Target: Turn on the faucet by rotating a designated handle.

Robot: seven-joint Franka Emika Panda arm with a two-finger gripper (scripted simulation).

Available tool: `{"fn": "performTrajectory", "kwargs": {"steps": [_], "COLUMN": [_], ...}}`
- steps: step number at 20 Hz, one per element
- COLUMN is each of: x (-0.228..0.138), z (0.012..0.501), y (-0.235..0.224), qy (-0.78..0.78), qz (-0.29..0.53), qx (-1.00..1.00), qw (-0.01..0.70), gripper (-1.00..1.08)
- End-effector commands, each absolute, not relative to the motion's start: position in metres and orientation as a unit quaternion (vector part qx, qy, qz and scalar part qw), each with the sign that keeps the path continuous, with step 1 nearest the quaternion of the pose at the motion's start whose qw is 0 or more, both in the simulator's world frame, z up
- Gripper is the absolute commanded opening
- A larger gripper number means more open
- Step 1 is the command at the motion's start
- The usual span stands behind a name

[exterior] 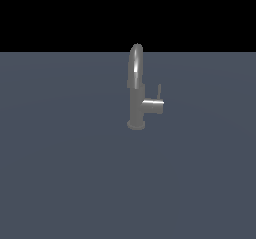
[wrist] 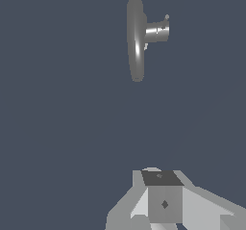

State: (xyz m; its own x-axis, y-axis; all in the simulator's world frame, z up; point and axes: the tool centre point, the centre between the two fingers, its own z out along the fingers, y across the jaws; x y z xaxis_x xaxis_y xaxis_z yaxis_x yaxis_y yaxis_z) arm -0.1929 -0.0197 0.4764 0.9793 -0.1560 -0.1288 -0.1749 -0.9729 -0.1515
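— While the exterior view shows no arm at all, where does the faucet (exterior: 136, 90) stand?
— Upright on the grey floor (exterior: 60, 173), near the middle, spout arching overhead. The handle (exterior: 154, 105) juts sideways from the body toward the exterior view's right, its long axis horizontal, with a thin lever rod rising from its tip.
— And the wrist view?
— It looks down on the faucet (wrist: 136, 39), so the spout reads as a narrow oval and the handle (wrist: 157, 31) as a short stub off its side. The gripper (wrist: 163, 200) shows only as blocky grey parts at the frame's edge, well apart from the tap.
— Are the jaws wide or narrow?
— I cannot tell; the fingertips are out of frame.
— What does the coming move turn on?
— Judging by this, the hand must travel forward to the handle's far tip, where the lever stands.
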Motion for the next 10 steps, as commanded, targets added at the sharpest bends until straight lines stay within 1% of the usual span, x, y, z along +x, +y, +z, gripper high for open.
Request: {"fn": "performTrajectory", "kwargs": {"steps": [1, 10], "x": [-0.179, -0.127], "z": [0.473, 0.458], "y": [-0.021, -0.031], "qy": [0.101, 0.166], "qz": [0.073, 0.131], "qx": [-0.987, -0.964], "qw": [0.098, 0.162], "gripper": [-1.00, -1.00]}}
